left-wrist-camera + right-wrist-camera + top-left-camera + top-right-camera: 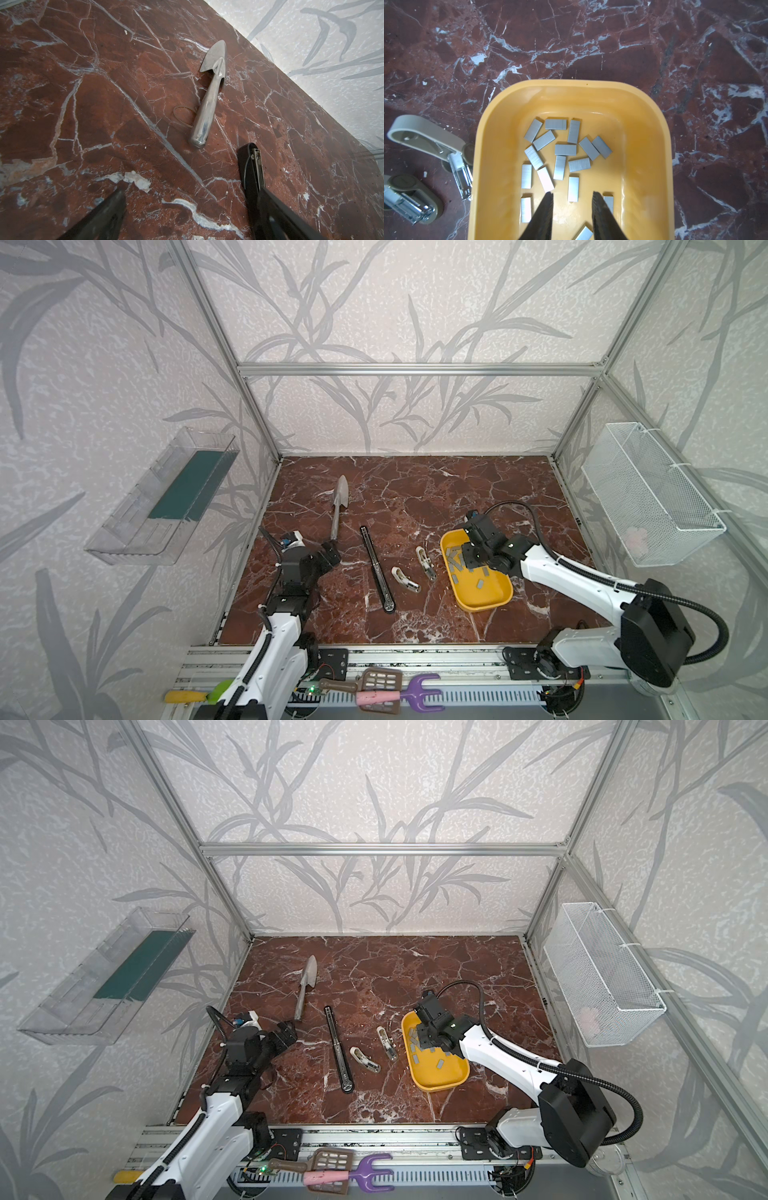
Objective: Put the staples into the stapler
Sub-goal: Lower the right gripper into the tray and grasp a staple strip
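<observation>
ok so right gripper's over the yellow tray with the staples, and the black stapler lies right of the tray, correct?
Wrong side. The right gripper is over the yellow tray with the staples, but both top views show the stapler lying left of the tray, past two cream-white hinged tools.

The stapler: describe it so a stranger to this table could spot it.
On the marble table, look left of the yellow tray, past two short cream hinged tools. The stapler lies between them and the grey trowel: the only long, slim, black bar, with a silvery rail.
</observation>
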